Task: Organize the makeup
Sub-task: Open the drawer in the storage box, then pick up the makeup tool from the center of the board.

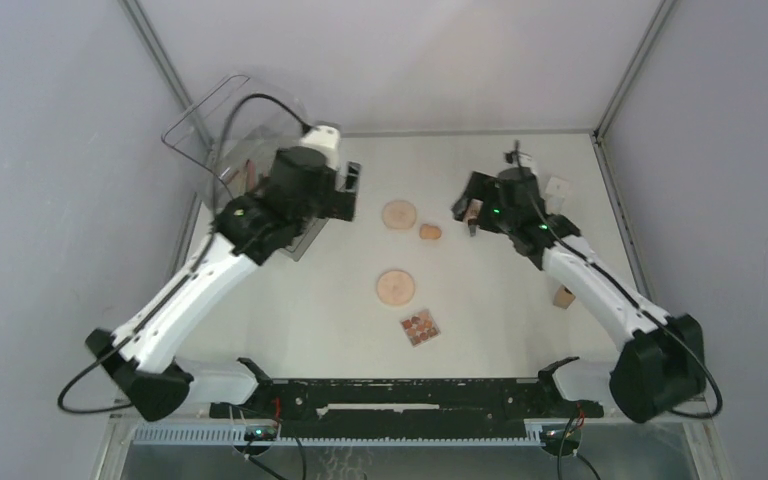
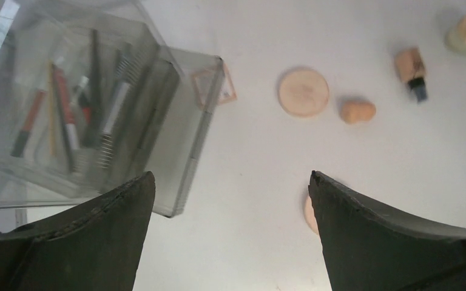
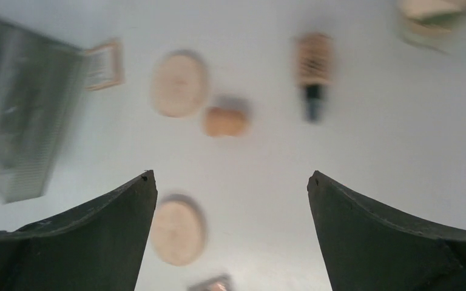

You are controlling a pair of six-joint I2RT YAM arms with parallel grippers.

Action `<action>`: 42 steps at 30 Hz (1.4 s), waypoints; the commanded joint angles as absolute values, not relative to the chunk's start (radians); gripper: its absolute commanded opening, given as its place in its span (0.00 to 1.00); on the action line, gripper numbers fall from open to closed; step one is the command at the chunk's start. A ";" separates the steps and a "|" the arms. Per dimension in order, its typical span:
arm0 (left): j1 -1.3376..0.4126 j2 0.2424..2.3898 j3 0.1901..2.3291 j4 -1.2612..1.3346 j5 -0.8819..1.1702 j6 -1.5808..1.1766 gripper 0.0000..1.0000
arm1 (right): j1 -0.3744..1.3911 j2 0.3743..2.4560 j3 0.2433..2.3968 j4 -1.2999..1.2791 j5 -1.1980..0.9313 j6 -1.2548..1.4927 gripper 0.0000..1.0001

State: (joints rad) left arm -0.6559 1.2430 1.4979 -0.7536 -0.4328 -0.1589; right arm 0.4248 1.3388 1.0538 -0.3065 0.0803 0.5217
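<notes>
Right gripper (image 3: 230, 176) spread and empty, tan bottle (image 3: 314, 60) lying ahead, slightly right of centre; it should likely square its jaws across the body before closing; left gripper (image 2: 230, 176) also spread.

Even, soft light casts faint shadows on the table (image 1: 500, 300); the right wrist view is smeared, perhaps by motion, blurring the bottle (image 3: 314, 60).
</notes>
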 commanded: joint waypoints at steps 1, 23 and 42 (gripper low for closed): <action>-0.800 1.316 1.406 -0.703 -0.580 -0.277 1.00 | 0.270 1.131 0.917 -0.515 0.126 0.510 1.00; -1.101 1.915 1.331 -0.539 -0.495 -0.449 0.67 | 0.079 0.781 0.794 -0.604 0.028 0.530 1.00; -1.082 1.688 1.303 -0.545 -0.599 -0.303 0.00 | 0.079 0.753 0.762 -0.584 -0.001 0.555 1.00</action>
